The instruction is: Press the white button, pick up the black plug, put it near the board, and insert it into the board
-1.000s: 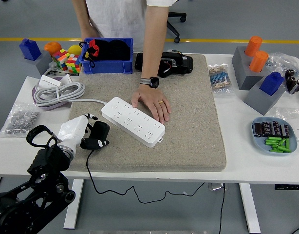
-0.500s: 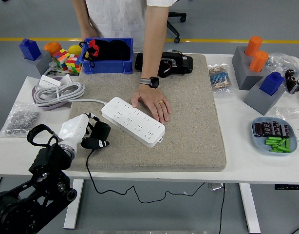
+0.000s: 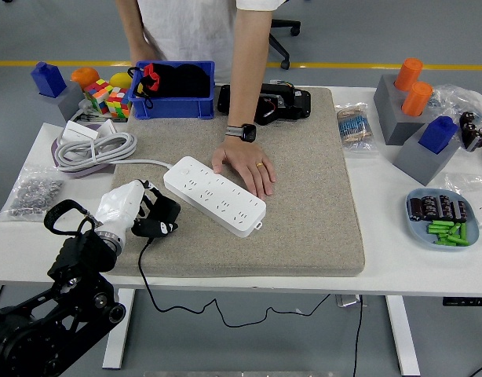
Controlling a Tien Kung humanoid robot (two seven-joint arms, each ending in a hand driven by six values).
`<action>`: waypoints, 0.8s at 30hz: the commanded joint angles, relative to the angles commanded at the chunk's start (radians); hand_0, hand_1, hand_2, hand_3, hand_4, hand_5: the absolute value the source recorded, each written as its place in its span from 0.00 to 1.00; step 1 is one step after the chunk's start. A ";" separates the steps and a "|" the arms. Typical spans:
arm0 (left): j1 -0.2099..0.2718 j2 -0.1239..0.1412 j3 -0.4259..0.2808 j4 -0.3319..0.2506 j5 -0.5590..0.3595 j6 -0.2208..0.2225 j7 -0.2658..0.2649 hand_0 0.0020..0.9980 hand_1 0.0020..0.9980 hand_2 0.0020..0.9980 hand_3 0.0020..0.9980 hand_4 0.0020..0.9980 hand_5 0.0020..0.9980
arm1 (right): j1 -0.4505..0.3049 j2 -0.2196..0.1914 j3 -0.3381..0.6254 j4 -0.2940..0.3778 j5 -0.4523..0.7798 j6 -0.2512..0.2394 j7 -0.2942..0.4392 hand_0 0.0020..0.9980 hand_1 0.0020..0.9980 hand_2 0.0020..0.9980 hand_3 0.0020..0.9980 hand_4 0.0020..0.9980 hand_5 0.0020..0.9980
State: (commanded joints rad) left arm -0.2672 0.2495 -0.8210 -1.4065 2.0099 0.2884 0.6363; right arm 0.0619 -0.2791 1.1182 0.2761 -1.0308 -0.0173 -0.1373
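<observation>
The white power strip [image 3: 215, 195] lies diagonally on the grey felt mat [image 3: 304, 196]. A person's hand [image 3: 245, 166] rests flat on the mat, touching the strip's far edge. My left hand [image 3: 139, 210], white with black fingers, comes in from the lower left and is shut on the black plug [image 3: 160, 216], held just left of the strip's near end. The plug's black cord [image 3: 147, 275] hangs off the table's front edge. The right arm is out of view.
A blue bin [image 3: 174, 90] and a black device [image 3: 264, 104] sit at the mat's far edge. A coiled white cable [image 3: 92, 149] and a bag of screws [image 3: 33, 192] lie at left. Grey blocks with orange and blue pegs [image 3: 414, 110] and a dish of parts [image 3: 443, 217] stand at right.
My left hand with the plug has shifted slightly right and toward the strip. The person's hand has stayed still.
</observation>
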 joint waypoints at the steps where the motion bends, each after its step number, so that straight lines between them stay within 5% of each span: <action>1: 0.000 0.000 0.001 0.001 -0.002 -0.002 0.002 0.23 0.41 0.42 0.56 0.82 0.00 | 0.000 0.000 -0.001 0.000 0.000 0.000 0.000 0.63 0.63 0.61 0.60 0.68 0.41; 24: 0.003 0.005 -0.014 -0.025 0.032 0.013 -0.038 0.29 0.37 0.36 0.57 0.68 0.00 | -0.005 0.002 0.004 0.000 0.001 -0.007 0.008 0.63 0.63 0.61 0.60 0.68 0.40</action>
State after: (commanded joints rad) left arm -0.2638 0.2548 -0.8348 -1.4319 2.0418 0.3010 0.5987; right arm 0.0573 -0.2766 1.1223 0.2764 -1.0297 -0.0244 -0.1297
